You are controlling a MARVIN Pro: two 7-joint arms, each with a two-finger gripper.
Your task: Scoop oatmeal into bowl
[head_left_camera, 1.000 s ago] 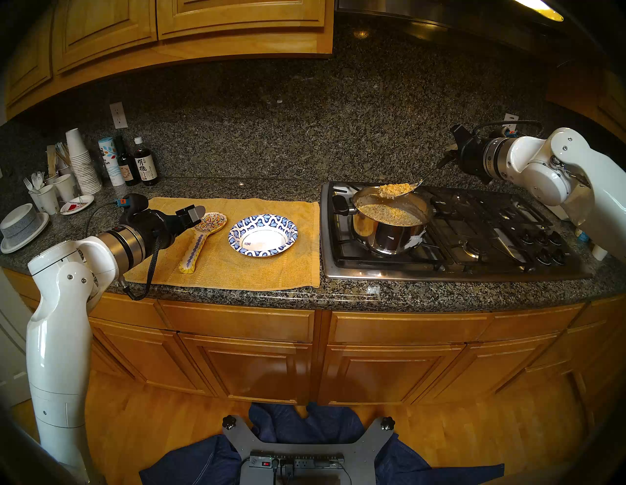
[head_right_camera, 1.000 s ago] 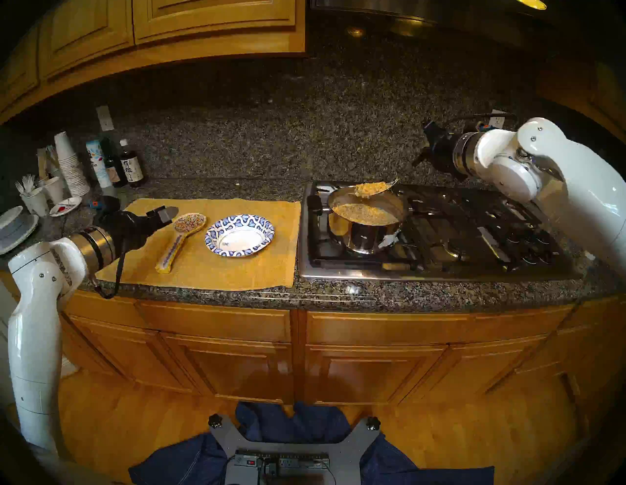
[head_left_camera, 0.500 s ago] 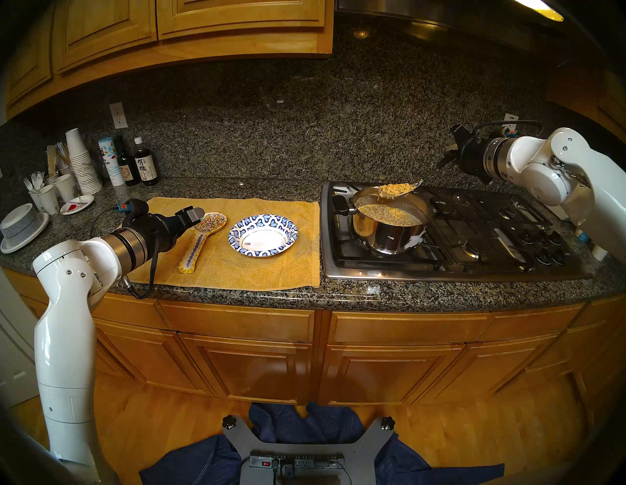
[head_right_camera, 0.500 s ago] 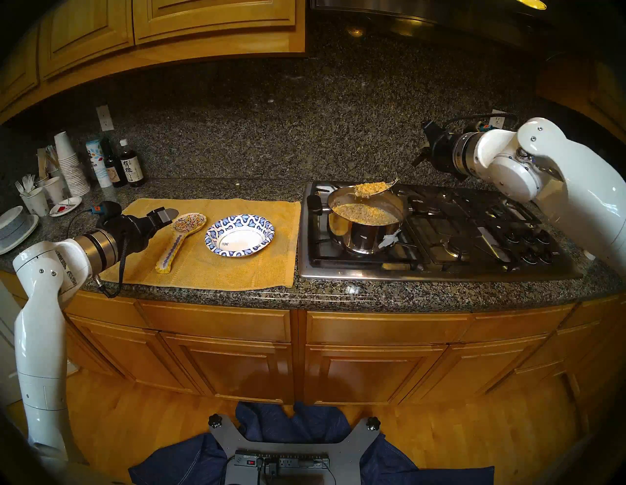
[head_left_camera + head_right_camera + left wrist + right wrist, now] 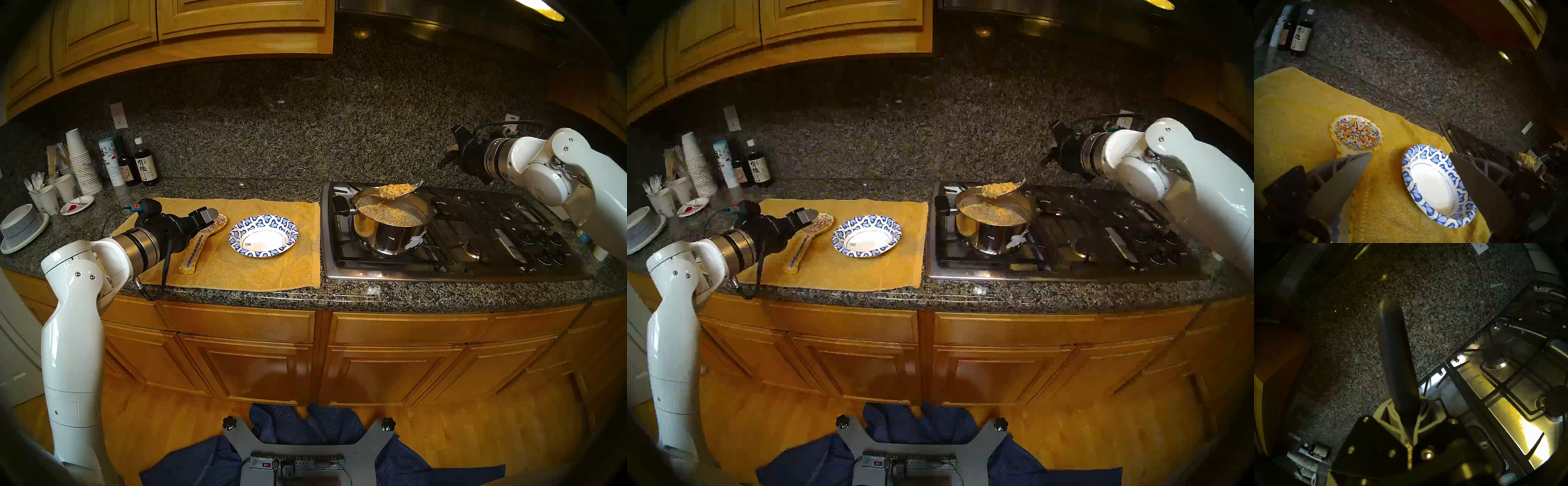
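Nearest the robot, along the front of the granite counter, a yellow towel spread flat. Above its left part, the left gripper, fingers spread wide with nothing between them, hanging over a painted spoon rest that lies on the towel. Just right of that rest, on the same towel and clear of the gripper, the bowl: blue-and-white rim, white centre bare. In the left wrist view, the bowl partly behind the right-hand finger, the spoon rest just beyond the tip of the other finger. Right of the towel, a steel gas stove set into the counter, with a shiny pot on its front-left burner. Inside the pot, most of the oatmeal, level and grainy. Over the pot's back rim, a spoon heaped with a lump of the same oatmeal, not touching the pot. Up along its slim handle to the right, the right gripper, pressed together on the dark end of that handle; in the right wrist view, the handle standing out from between the closed fingers. Far left at the back wall, paper cups, two dark bottles and stacked grey-white bowls, all off the towel.
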